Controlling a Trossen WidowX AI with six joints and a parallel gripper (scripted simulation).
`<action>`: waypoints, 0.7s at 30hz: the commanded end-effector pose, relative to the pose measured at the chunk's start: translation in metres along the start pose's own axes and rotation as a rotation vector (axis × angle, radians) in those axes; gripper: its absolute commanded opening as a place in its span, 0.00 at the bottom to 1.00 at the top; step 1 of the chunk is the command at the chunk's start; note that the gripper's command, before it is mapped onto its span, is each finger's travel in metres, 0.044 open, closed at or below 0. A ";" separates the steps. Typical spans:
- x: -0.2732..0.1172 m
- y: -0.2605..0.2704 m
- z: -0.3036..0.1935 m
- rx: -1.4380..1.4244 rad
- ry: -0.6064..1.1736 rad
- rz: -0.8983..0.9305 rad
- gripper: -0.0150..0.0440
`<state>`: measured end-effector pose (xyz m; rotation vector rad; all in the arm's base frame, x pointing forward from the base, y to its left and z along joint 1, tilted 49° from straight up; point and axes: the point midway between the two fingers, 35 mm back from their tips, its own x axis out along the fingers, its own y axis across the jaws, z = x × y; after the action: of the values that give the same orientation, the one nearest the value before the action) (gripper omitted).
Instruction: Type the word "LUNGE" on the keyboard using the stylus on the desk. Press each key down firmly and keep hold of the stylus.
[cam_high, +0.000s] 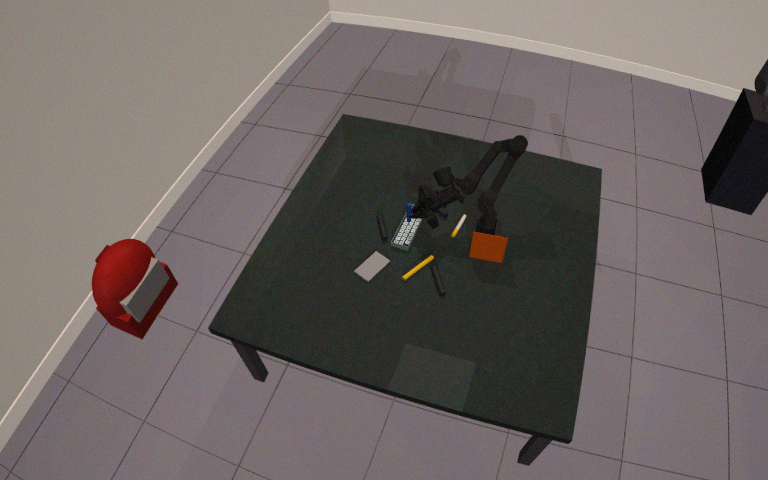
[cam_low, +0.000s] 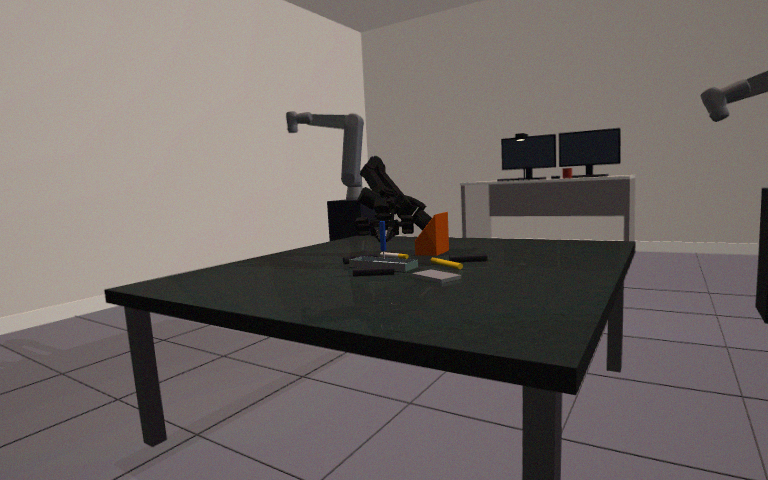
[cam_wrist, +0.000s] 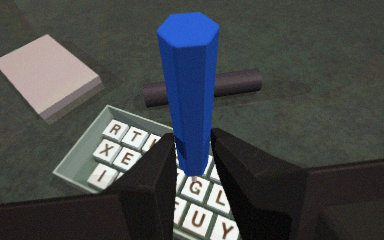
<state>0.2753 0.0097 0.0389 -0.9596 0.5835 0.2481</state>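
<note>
The blue stylus stands nearly upright, tip down. My gripper is shut on it. The keyboard is a grey-green tray of white lettered keys beneath the stylus. In the wrist view the pale tip shows at the upper edge of the G key. Whether it touches is not clear. The L key is right of G, the U key below it, and the E key farther left. My fingers hide several keys; I cannot see N.
A dark cylinder lies beside the keyboard's far side in the wrist view. A pale block, a yellow stick, a white-and-yellow stick, another dark cylinder and an orange wedge are around.
</note>
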 end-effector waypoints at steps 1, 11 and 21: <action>0.001 0.001 -0.002 -0.004 -0.002 0.004 0.39; 0.004 0.001 -0.007 -0.004 -0.002 0.004 0.39; 0.006 0.001 -0.011 -0.004 -0.002 0.004 0.39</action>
<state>0.2766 0.0023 0.0321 -0.9600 0.5835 0.2484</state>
